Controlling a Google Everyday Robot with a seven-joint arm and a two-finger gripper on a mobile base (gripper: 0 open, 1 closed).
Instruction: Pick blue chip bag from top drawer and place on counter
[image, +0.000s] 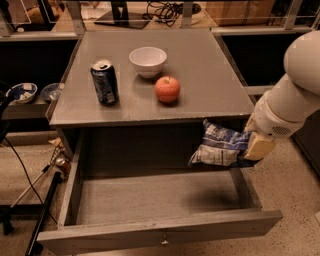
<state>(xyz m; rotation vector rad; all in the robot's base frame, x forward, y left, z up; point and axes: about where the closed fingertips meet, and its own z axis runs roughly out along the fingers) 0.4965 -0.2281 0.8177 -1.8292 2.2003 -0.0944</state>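
Observation:
The blue chip bag (220, 145), dark blue with a white lower part, hangs in the air over the right side of the open top drawer (150, 200), just below the counter's front edge. My gripper (248, 146) is shut on the bag's right end, with a tan finger (258, 146) showing beside it. The white arm reaches in from the right. The drawer's floor below holds nothing, with the bag's shadow on it. The counter (210, 75) is the flat grey top above the drawer.
On the counter stand a dark blue soda can (104, 82), a white bowl (148, 61) and a red apple (167, 89). A small knob (163, 241) sits on the drawer's front. Bowls (22, 92) rest on a low shelf at left, with cables on the floor.

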